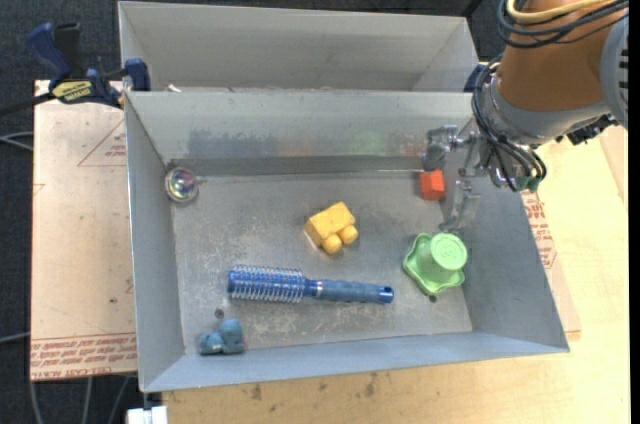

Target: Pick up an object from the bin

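Note:
My gripper (450, 184) hangs at the bin's right side near the back wall, its fingers apart and nothing shown held between them. A small red-orange block (431, 185) lies right beside the left finger, close to the back wall; I cannot tell if they touch. Just in front of the gripper, a light green cup-shaped thing (437, 262) rests on the floor, with the right finger's tip close above its far rim.
A yellow lumpy toy (331, 227) lies mid-bin. A blue hairbrush (305, 287) stretches along the front. A small blue-grey thing (222, 340) sits in the front left corner, a shiny ball (181, 184) in the back left. The arm comes in over the right rim.

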### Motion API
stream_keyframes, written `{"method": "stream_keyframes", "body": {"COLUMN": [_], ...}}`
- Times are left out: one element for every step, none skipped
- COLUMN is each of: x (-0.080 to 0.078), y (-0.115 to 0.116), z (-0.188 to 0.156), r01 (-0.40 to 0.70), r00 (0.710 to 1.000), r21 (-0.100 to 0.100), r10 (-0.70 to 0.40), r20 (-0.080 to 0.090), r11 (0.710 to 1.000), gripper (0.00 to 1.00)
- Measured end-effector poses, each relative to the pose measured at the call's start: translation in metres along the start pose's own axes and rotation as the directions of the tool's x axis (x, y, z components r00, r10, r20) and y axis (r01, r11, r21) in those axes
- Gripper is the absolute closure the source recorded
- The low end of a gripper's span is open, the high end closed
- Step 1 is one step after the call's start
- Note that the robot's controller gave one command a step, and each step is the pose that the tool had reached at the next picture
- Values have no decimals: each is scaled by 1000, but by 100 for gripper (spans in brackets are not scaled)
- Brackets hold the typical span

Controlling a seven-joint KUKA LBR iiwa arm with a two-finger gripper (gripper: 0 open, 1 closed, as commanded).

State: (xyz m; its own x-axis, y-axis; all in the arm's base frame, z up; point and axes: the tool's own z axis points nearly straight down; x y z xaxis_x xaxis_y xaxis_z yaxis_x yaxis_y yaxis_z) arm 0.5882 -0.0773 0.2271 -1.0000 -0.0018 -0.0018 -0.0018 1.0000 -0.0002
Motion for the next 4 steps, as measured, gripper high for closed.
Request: {"method": "stream_keyframes", "body": {"x": [62, 28, 26, 45], "y": [-28, -43, -43, -28], "z": [117, 157, 154, 5], "r01": [348, 506, 506, 924], "r00": [937, 862, 863, 382], "r21": [-4, -1, 2, 4], "r10": [-348, -506, -506, -924], "r20": [-6, 2, 5, 3], "r11": [937, 862, 863, 382], "gripper": [0, 0, 100, 100]}}
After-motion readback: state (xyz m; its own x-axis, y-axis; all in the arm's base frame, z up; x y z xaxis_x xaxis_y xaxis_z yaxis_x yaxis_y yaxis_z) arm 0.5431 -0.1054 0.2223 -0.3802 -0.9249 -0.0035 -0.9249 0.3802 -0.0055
